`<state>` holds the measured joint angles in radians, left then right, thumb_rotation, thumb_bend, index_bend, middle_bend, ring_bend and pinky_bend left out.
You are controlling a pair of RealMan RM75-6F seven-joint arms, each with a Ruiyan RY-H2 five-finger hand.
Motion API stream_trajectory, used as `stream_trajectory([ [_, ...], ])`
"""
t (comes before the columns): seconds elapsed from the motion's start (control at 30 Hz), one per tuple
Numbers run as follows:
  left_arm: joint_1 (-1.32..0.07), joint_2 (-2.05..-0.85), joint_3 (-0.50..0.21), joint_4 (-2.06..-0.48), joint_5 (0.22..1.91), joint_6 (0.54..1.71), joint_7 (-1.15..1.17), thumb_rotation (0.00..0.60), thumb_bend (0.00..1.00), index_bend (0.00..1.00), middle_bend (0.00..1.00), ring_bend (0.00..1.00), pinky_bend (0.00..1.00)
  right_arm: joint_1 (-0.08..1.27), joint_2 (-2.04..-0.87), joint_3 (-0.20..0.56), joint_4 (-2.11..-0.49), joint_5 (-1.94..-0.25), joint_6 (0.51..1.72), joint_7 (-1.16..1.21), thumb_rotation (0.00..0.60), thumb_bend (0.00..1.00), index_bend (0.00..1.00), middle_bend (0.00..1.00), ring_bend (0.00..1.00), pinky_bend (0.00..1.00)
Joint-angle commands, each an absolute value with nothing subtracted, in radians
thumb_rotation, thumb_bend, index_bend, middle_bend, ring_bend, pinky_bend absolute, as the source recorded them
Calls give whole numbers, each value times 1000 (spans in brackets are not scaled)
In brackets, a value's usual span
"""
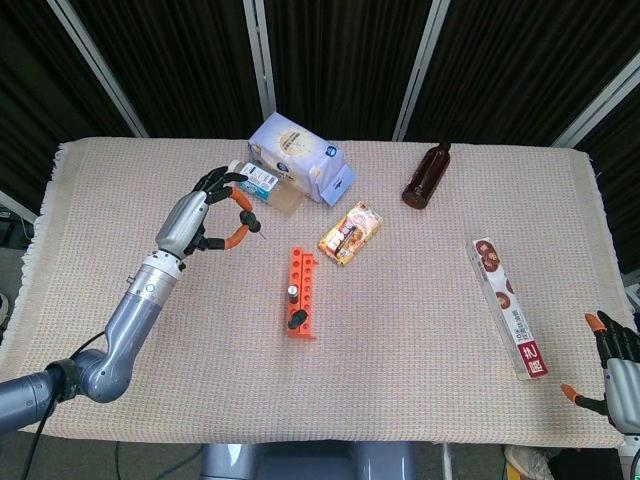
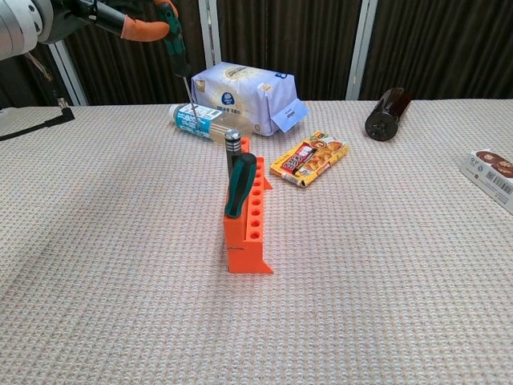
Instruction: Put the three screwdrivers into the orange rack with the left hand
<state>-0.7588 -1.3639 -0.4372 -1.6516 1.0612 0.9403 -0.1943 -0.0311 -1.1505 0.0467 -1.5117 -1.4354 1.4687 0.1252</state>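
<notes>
Left hand (image 1: 205, 215) grasping screwdriver (image 2: 178, 50) above table, left of orange rack (image 1: 302, 293), right hand (image 1: 618, 372) released off table edge

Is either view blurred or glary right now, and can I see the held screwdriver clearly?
Head view: even light, no glare, left hand sharp, but the held screwdriver shows tiny. Chest view: orange rack crisp; the hand is cropped by the top edge, and the thin shaft is faint against the dark curtain.

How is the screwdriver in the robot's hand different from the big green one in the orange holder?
The held screwdriver hangs in the air, pinched by the left hand, tip bare and slanting down. The green screwdriver stands in the orange rack, shaft hidden inside. The held one's handle looks slimmer. Both handles are dark green.
</notes>
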Motion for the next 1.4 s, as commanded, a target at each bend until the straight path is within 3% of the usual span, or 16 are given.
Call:
stream_trajectory([
  [0.03, -762, -1361, -440, -1666, 1054, 934, -213, 600, 371, 742, 148, 0, 0, -31, -1152, 47, -1510, -1434, 1468, 127, 600, 0, 56, 0, 0, 33],
  [1.4, -827, -1396, -452, -1694, 947, 842, -351, 600, 382, 721, 135, 0, 0, -44, -1152, 49, -1494, -1420, 1470, 143, 600, 0, 56, 0, 0, 34],
])
